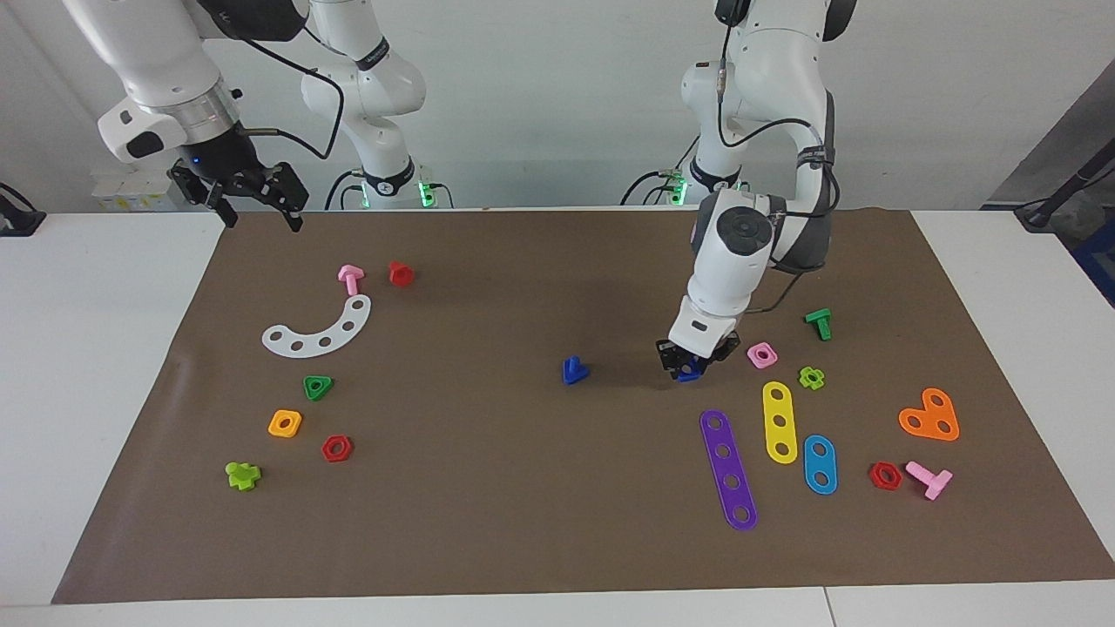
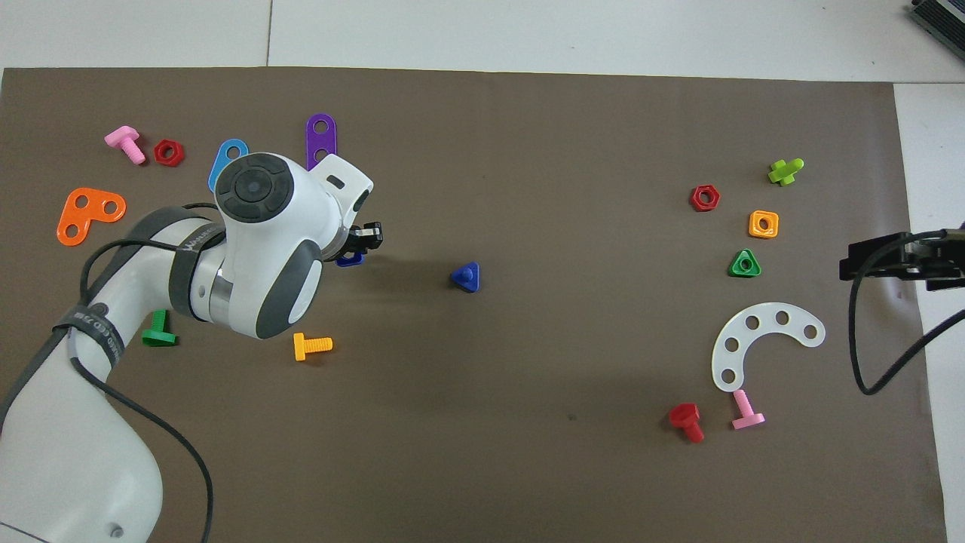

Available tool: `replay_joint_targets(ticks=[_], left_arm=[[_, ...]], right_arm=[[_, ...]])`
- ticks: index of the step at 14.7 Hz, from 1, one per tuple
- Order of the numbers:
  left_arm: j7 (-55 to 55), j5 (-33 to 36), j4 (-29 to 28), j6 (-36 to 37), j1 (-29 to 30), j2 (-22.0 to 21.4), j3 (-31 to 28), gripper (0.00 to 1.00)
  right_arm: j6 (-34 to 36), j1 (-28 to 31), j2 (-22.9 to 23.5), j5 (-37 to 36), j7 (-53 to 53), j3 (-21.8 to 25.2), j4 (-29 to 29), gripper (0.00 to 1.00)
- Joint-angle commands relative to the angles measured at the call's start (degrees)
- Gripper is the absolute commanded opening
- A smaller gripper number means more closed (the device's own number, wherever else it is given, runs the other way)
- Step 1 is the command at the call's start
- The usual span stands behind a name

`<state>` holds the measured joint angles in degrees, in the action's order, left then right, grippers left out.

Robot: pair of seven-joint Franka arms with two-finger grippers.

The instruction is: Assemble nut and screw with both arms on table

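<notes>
The blue nut (image 1: 691, 372) (image 2: 348, 260) is held low over the brown mat (image 1: 488, 488), toward the left arm's end of the table. My left gripper (image 1: 688, 361) (image 2: 363, 240) reaches down from above and is shut on it; only part of the nut shows under the fingers. The blue screw (image 1: 574, 371) (image 2: 467, 277) rests alone near the mat's middle, head down and shaft up, beside the nut. My right gripper (image 1: 253, 198) (image 2: 897, 260) waits open and raised over the mat's edge at the right arm's end, holding nothing.
A pink square nut (image 1: 763, 354), green screw (image 1: 819, 324), lime piece (image 1: 812, 377) and yellow (image 1: 779, 421), purple (image 1: 728, 468) and blue strips (image 1: 820, 463) crowd around the left gripper. A yellow screw (image 2: 311, 346) lies by the left arm. A white arc (image 1: 318, 331), green triangular nut (image 1: 318, 387) and orange square nut (image 1: 285, 423) lie at the right arm's end.
</notes>
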<state>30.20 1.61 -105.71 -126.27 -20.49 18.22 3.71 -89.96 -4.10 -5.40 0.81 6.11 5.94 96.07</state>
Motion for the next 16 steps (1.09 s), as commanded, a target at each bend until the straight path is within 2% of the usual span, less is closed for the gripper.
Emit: replay_joint_targets(ticks=[1, 6, 10, 16], left_arm=[[5.65, 0.50, 4.72, 3.04, -5.07, 2.34, -0.90, 0.00], [9.61, 0.32, 9.73, 5.50, -9.74, 4.80, -0.90, 0.00], [11.81, -0.55, 14.65, 8.05, -12.38, 8.23, -0.81, 0.00], [12.61, -1.70, 14.75, 8.05, -14.14, 8.59, -0.81, 0.00]], right_arm=[[-0.04, 0.32, -0.49, 1.22, 0.92, 0.04, 0.70, 1.00], [-0.30, 0.06, -0.32, -2.47, -0.65, -0.40, 0.53, 1.00], [0.23, 0.06, -0.14, -2.39, -0.92, -0.75, -0.09, 1.00], [-0.39, 0.06, -0.14, -2.39, -0.84, -0.93, 0.09, 1.00]])
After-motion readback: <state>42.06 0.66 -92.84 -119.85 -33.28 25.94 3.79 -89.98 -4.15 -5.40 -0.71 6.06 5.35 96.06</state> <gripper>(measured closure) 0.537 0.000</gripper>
